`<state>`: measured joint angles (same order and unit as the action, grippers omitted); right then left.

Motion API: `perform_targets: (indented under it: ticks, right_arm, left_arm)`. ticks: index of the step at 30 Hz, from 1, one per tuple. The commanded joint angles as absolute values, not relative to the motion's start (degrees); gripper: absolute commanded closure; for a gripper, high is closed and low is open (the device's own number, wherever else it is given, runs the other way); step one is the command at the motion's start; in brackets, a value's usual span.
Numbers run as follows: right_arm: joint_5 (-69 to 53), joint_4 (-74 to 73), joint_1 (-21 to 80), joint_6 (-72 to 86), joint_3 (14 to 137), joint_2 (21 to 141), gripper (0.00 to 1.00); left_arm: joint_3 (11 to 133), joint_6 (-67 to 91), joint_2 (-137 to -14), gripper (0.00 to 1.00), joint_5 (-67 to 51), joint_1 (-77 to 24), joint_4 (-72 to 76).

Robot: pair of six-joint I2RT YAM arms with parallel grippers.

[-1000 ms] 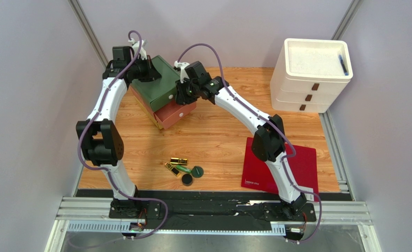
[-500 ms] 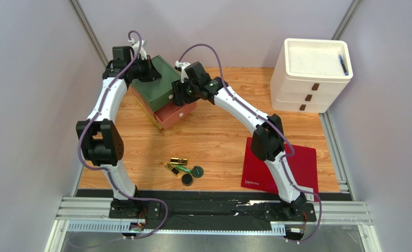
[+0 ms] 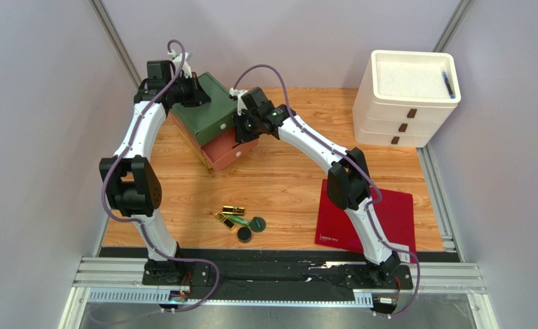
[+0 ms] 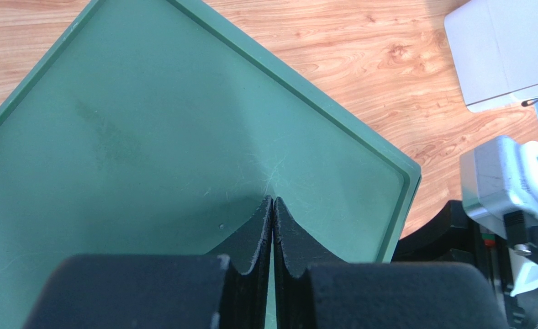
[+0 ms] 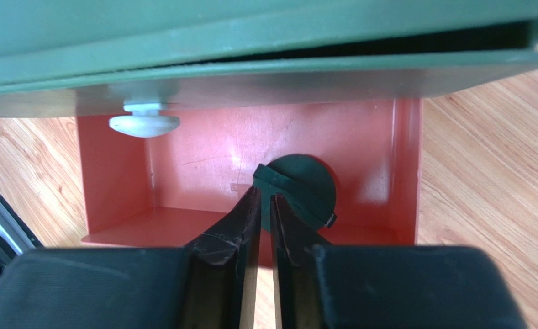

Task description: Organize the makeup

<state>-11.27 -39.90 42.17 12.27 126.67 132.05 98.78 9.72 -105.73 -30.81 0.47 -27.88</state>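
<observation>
Top view. The left gripper (image 3: 186,92) is resting on the green drawer box (image 3: 210,110) at the far left of the table; judged purpose: bracing the box while a drawer is worked. The right gripper (image 3: 239,132) is hanging over the pulled-out salmon drawer (image 3: 225,152) below it. The rest of the makeup is waiting in a loose cluster near the front edge: gold lipstick tubes (image 3: 233,210), a green tube (image 3: 236,221) and two loose compacts (image 3: 256,223). No lip-gloss tubes are showing.

Left wrist. The left gripper (image 4: 272,205) is showing its fingers pressed together, gripping nothing, tips over the bare green lid (image 4: 148,137).

Right wrist. The right gripper (image 5: 265,199) is showing fingers nearly together, a thin slit between them and nothing in it. One drawer compact (image 5: 309,181) is lying inside the salmon drawer (image 5: 114,178) just past the tips; contact cannot be told. The green drawer above, with its white knob (image 5: 144,123), is sitting slightly ajar.

Surface and room. The wooden table (image 3: 285,178) is also carrying a red sheet (image 3: 395,212) at front right and a white drawer unit (image 3: 405,96) at back right. Plain grey walls are enclosing it.
</observation>
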Motion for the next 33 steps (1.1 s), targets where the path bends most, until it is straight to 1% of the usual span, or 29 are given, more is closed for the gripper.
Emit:
perform_targets:
  ticks: [1,8,11,12,14,15,17,18,21,25,28,29,30,33]
  right_arm:
    - [-11.95,-40.6,42.19,11.95,125.6,131.31,0.86]
    - [-10.46,-39.73,42.19,11.95,123.84,129.03,0.87]
    - [-7.92,-36.4,42.19,12.74,122.44,126.75,0.85]
    - [-7.65,-33.08,42.19,12.74,121.04,125.87,0.79]
    - [-6.6,-29.46,42.1,12.83,119.8,123.06,0.71]
    - [-6.16,-26.92,42.19,12.83,119.79,122.35,0.58]
    - [-5.54,-25.93,42.19,12.48,121.54,120.77,0.5]
    - [-5.62,-26.1,42.19,12.13,122.42,120.5,0.43]
    - [-6.32,-29.6,42.1,10.9,125.85,119.45,0.37]
    - [-10.09,-36.81,42.19,8.88,123.94,115.94,0.35]
    - [-12.38,-41.21,42.45,6.95,115.25,110.49,0.33]
    - [-13.09,-41.83,42.63,6.25,109.83,109.09,0.32]
    - [-13.62,-43.32,42.8,5.02,106.9,106.2,0.32]
    - [-14.59,-47.35,43.94,1.78,98.48,103.02,0.3]
  left_arm:
    - [95.1,8.09,-108.72,0.92,-28.04,0.26,-38.67]
    - [94.75,8.44,-108.72,0.92,-28.21,0.18,-38.41]
    - [94.57,8.35,-108.55,0.92,-28.21,0.26,-38.41]
    - [94.66,8.44,-108.54,0.92,-28.3,0.18,-38.32]
    - [94.66,8.35,-108.46,0.92,-28.21,0.18,-38.41]
    - [94.75,8.35,-108.46,0.92,-28.21,0.26,-38.32]
    - [94.75,8.35,-108.46,0.92,-28.3,0.26,-38.41]
    - [94.75,8.35,-108.54,0.92,-28.3,0.18,-38.32]
    - [94.75,8.26,-108.63,0.92,-28.56,0.26,-38.23]
    - [94.66,8.26,-108.02,0.92,-28.74,0.18,-38.41]
    - [94.22,8.44,-107.4,0.92,-28.74,0.26,-38.06]
    - [94.13,8.52,-107.4,0.92,-28.74,0.26,-37.88]
    - [93.96,8.53,-107.4,0.92,-28.74,0.18,-37.88]
    - [93.43,8.7,-107.4,0.92,-29.09,0.26,-37.53]
